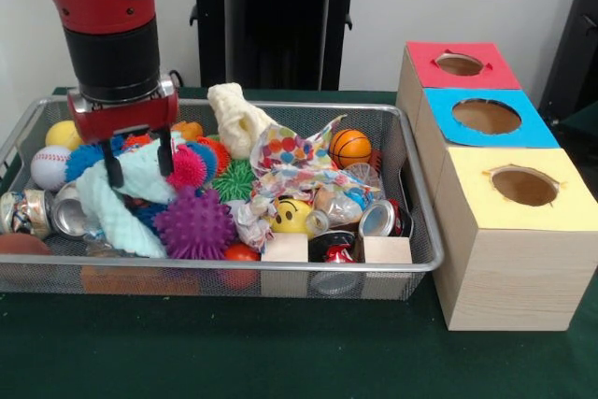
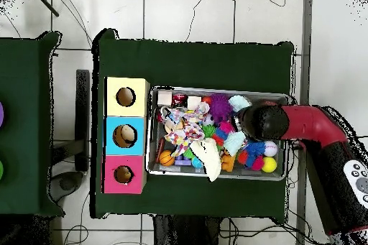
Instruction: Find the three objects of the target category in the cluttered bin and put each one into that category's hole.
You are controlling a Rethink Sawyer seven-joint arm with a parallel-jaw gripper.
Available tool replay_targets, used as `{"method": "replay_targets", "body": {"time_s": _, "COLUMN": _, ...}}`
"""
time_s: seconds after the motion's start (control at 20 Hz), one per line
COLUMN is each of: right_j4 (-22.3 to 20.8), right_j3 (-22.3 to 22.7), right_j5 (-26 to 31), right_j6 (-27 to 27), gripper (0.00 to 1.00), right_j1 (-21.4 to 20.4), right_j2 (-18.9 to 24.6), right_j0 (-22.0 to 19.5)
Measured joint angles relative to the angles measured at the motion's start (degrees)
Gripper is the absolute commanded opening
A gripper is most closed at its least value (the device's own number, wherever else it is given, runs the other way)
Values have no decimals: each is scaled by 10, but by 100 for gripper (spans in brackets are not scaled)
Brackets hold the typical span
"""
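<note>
The bin (image 1: 422,195) is a silver wire mesh tray full of mixed toys, cans and cloths; it also shows in the overhead view (image 2: 244,178). My gripper (image 1: 138,163) is low over the bin's left part. Its fingers (image 1: 112,171) stand on either side of a pale mint cloth (image 1: 126,207). In the overhead view the arm's end (image 2: 262,121) covers the gripper. Three wooden boxes stand beside the bin, with a red-topped hole (image 1: 460,64), a blue-topped hole (image 1: 486,117) and a yellow-topped hole (image 1: 524,186).
In the bin lie a purple spiky ball (image 1: 194,223), a small basketball (image 1: 349,147), a baseball (image 1: 49,167), a yellow smiley ball (image 1: 291,215), crushed cans (image 1: 381,220), two wooden blocks (image 1: 285,248), a cream cloth and a dotted cloth (image 1: 290,156).
</note>
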Motion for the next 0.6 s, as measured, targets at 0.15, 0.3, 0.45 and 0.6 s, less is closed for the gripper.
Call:
{"method": "replay_targets", "body": {"time_s": 0.15, "right_j4": 2, "right_j3": 25, "right_j5": -2, "right_j6": 0, "gripper": 100, "right_j1": -19, "right_j2": 0, "right_j0": -9}}
{"method": "replay_targets", "body": {"time_s": 0.3, "right_j4": 11, "right_j3": 53, "right_j5": -2, "right_j6": 0, "gripper": 100, "right_j1": -41, "right_j2": 0, "right_j0": -11}}
{"method": "replay_targets", "body": {"time_s": 0.45, "right_j4": 21, "right_j3": 79, "right_j5": -2, "right_j6": 0, "gripper": 100, "right_j1": -63, "right_j2": 0, "right_j0": -11}}
{"method": "replay_targets", "body": {"time_s": 0.6, "right_j4": 30, "right_j3": 106, "right_j5": -4, "right_j6": 0, "gripper": 100, "right_j1": -84, "right_j2": 0, "right_j0": -11}}
